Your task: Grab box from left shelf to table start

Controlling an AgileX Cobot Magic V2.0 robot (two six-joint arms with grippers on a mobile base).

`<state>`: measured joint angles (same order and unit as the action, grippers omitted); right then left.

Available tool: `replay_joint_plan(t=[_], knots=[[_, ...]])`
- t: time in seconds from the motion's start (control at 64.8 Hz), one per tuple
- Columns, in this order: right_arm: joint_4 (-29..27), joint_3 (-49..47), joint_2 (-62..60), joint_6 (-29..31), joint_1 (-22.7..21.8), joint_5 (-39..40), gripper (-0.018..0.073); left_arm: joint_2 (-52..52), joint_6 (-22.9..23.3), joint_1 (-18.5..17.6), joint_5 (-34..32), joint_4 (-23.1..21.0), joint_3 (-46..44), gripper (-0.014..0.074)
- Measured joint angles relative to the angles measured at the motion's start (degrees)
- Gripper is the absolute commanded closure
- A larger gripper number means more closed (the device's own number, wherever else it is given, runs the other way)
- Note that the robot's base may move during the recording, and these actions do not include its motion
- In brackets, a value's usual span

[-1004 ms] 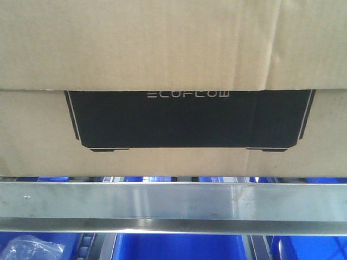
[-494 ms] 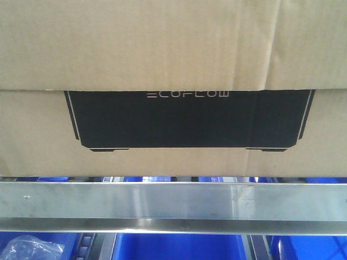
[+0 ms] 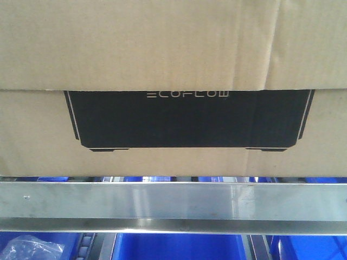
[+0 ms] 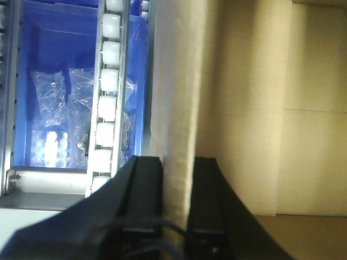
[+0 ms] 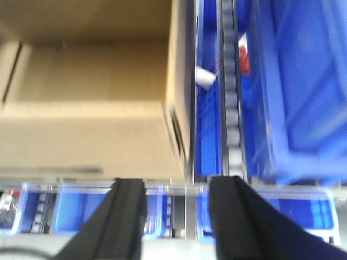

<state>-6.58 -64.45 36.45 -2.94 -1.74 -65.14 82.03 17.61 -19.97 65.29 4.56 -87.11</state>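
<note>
Hardly anything has shifted: the box point(image 3: 162, 49) sits on the left shelf point(image 3: 173, 203), not yet drawn out. Left pincer point(image 4: 178, 173) clamps its cardboard wall for pulling; right pincer point(image 5: 177, 189) gapes empty beside it.

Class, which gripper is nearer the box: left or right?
Left. The left gripper is clamped on a wall of the box; the right gripper is open, short of its corner, touching nothing.

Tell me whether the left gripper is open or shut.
Shut on the box: both fingers of the left gripper press its cardboard wall from either side.
</note>
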Motion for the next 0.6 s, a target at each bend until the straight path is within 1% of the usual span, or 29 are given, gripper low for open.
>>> replay_joint_plan(t=[0.216,0.371,0.479,0.602], knots=[[0.0,-9.04,11.38,0.0,0.0,-3.89,0.0135,0.0,0.0,0.0,0.0,0.0,0.0,0.0699],[0.0,-14.15,18.8,0.0,0.0,-4.29,0.0135,0.0,0.0,0.0,0.0,0.0,0.0,0.0699],[0.0,-16.66,22.96,0.11,0.0,-4.29,0.0135,0.0,0.0,0.0,0.0,0.0,-0.04,0.0699],[0.0,-17.28,26.48,0.11,0.0,-4.29,0.0135,0.0,0.0,0.0,0.03,0.0,-0.13,0.0699]])
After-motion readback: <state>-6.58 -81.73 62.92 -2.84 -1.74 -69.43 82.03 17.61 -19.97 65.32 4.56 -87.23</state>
